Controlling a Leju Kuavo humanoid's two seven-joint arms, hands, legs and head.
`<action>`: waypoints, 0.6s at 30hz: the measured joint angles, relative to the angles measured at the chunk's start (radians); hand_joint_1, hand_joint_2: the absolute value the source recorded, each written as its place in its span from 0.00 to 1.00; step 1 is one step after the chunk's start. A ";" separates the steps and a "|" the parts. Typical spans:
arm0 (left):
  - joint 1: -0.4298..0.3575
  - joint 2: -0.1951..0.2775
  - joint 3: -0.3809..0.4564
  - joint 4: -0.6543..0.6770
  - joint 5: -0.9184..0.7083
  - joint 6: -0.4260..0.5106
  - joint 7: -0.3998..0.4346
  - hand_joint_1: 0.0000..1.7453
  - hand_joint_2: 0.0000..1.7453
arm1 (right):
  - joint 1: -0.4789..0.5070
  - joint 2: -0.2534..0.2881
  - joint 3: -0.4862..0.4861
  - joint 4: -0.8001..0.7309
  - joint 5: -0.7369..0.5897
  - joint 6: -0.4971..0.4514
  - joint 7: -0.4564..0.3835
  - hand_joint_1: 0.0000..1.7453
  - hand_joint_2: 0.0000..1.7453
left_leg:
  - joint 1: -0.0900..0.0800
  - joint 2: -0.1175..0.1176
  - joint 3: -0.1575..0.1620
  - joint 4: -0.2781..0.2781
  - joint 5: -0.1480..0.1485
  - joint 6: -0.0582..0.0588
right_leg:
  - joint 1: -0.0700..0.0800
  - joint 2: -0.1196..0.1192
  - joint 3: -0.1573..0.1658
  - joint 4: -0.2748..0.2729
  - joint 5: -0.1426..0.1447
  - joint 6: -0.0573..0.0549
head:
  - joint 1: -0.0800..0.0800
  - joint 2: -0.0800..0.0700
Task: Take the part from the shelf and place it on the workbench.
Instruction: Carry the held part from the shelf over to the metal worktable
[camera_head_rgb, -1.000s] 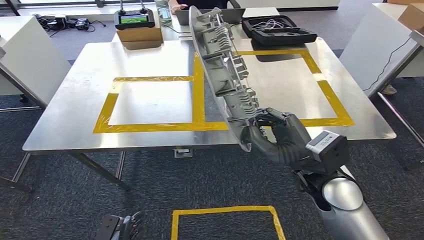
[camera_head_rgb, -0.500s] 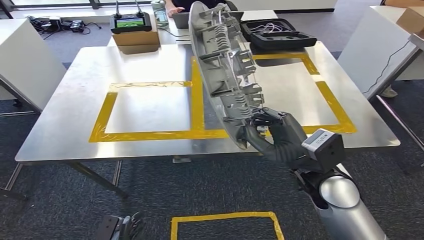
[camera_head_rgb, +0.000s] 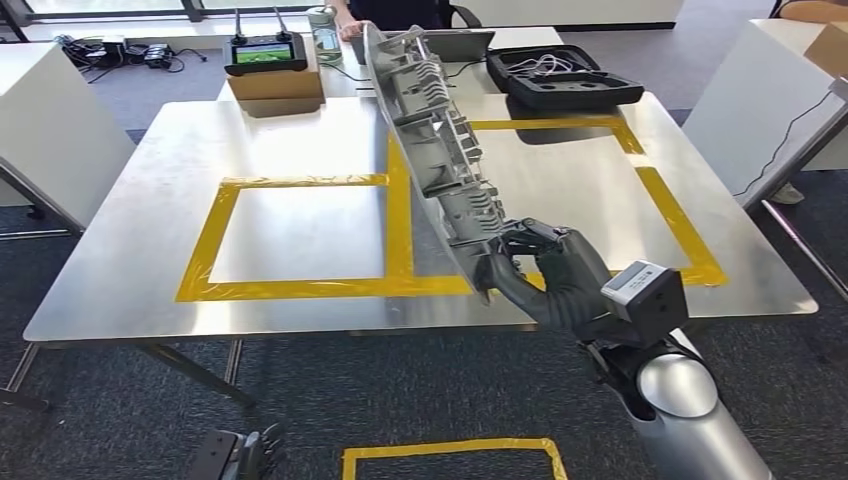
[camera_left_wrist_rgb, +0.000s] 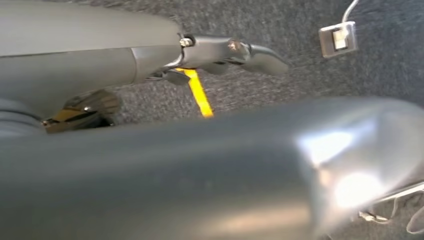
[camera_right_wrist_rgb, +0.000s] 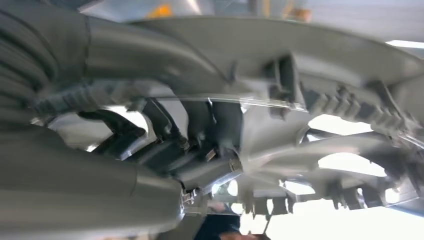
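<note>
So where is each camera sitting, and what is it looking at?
Head view: high on the robot, looking forward and down at the metal table; the right hand holds the long grey part, and the left hand hangs low.
Left wrist view: on the hanging left arm, facing the carpet and yellow tape; blurred silver arm up close.
Right wrist view: behind the right hand, right up against the part.
Head and right wrist views share that hand and part.

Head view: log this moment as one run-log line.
stage: carrying to workbench | right hand: grips long grey part at its lower end | part: tilted, above workbench | left hand: hangs low | placed: not yet
</note>
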 joint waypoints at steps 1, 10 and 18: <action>0.000 0.000 0.001 0.000 0.000 0.000 0.000 0.00 0.00 | 0.001 0.000 0.000 0.000 0.000 0.000 0.001 1.00 1.00 | 0.000 0.000 0.003 -0.003 0.001 -0.001 | 0.000 0.001 0.000 -0.003 0.000 -0.003 | -0.001 0.000; 0.000 -0.001 0.007 0.000 -0.008 -0.008 0.000 0.00 0.00 | 0.009 0.000 -0.001 0.000 0.002 -0.003 -0.003 1.00 1.00 | 0.001 0.001 0.012 -0.020 0.003 0.012 | 0.004 0.002 0.003 -0.008 -0.004 -0.016 | -0.001 0.000; -0.001 -0.001 0.007 0.000 -0.020 -0.008 0.000 0.00 0.00 | 0.017 0.000 -0.003 0.000 0.004 -0.003 -0.004 1.00 1.00 | 0.002 0.003 0.015 -0.022 0.002 -0.011 | 0.002 0.001 0.006 -0.007 -0.003 -0.016 | -0.001 0.000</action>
